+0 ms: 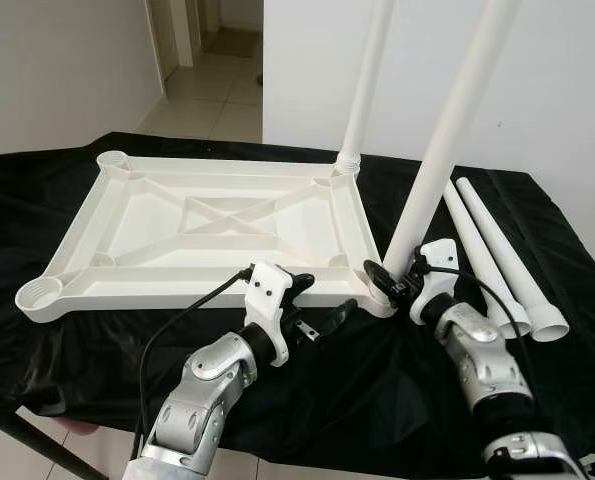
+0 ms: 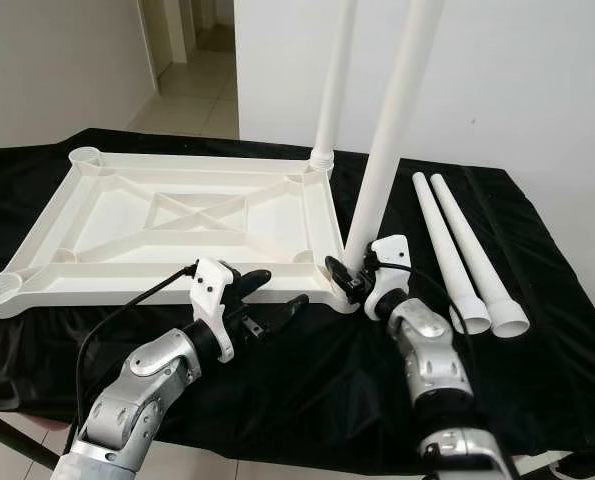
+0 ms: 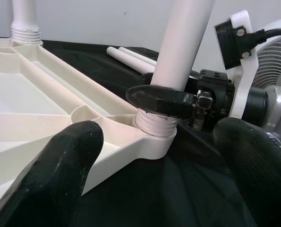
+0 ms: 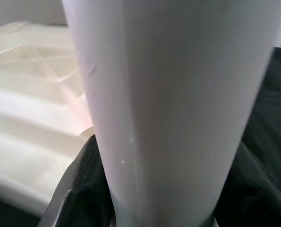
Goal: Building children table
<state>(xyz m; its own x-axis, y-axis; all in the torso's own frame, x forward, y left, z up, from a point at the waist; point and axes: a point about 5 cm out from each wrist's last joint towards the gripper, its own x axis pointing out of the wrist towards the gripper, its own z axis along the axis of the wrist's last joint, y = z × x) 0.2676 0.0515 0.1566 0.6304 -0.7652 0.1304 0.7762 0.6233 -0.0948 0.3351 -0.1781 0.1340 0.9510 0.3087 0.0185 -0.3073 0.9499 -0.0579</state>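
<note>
The white plastic tabletop point(image 1: 177, 288) lies upside down on a black cloth. One white leg point(image 1: 367, 80) stands in its far right corner socket. A second leg point(image 1: 447, 140) stands tilted in the near right socket, its threaded base point(image 3: 154, 124) showing. My right gripper point(image 1: 389, 275) is shut on this leg just above the socket; in the right wrist view the leg point(image 4: 168, 109) sits between the fingers point(image 4: 79, 189). My left gripper point(image 1: 322, 298) is open by the tabletop's front rim, just left of that corner, holding nothing.
Two loose white legs point(image 1: 497, 250) lie side by side on the cloth at the right. The near left socket point(image 1: 39, 295) and the far left socket point(image 1: 112, 160) hold no legs. The table's front edge runs under my arms. A doorway point(image 1: 217, 70) opens behind.
</note>
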